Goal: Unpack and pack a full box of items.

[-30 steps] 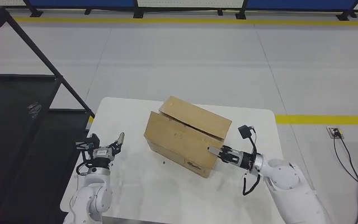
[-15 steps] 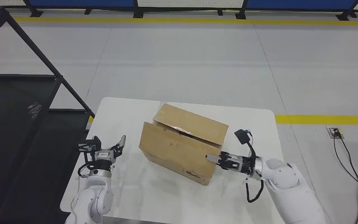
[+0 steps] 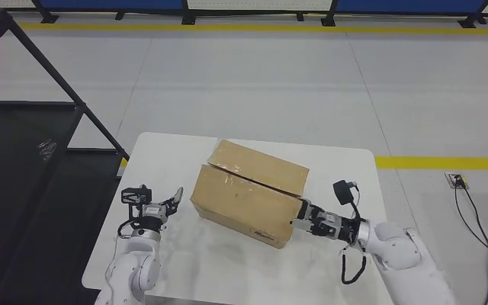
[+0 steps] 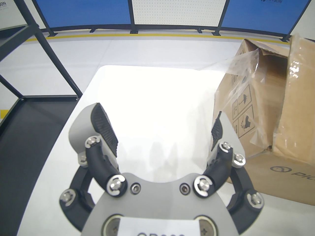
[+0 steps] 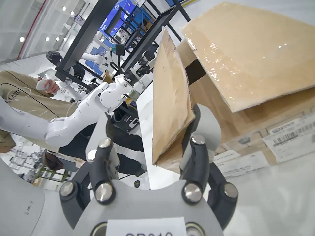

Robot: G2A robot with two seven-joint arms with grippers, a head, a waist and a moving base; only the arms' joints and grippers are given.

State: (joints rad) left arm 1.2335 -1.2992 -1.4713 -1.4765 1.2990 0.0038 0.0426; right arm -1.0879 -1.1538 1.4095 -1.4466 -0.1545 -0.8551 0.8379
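**Box mid-worktop, right fingers astride a flap**

From the top view I have the cardboard box [image 3: 248,202] sitting near the middle of the frame, turned at an angle on the white worktop [image 3: 175,152]. Its two top flaps are folded down, with a seam running across the lid. In the right wrist view the box [image 5: 246,50] is not fully closed: a dark gap shows between the flaps. Glossy clear tape [image 4: 243,62] covers the cardboard and hangs loose at one corner in the left wrist view. Printed labels [image 5: 288,133] are stuck on one side wall.

My right gripper [image 3: 297,223] is at the box's lower right corner in the top view. Through its own camera the right gripper [image 5: 156,121] has its fingers spread fairly wide on either side of one flap [image 5: 169,94]. One finger lies against the flap's corner. The other stands apart from the cardboard, so nothing is clamped.

My left gripper [image 3: 156,206] is in the lower left of the top view, over bare worktop. It is near the box's left end but apart from it. Its fingers [image 4: 103,121] are spread wide with nothing between them, and the box [image 4: 265,104] rises just beside one of them.

Further out, a black rack [image 3: 46,152] stands along the left edge of the top view. A yellow line [image 3: 431,162] runs across the floor at the right, and blue panels [image 4: 81,1] line the far wall.
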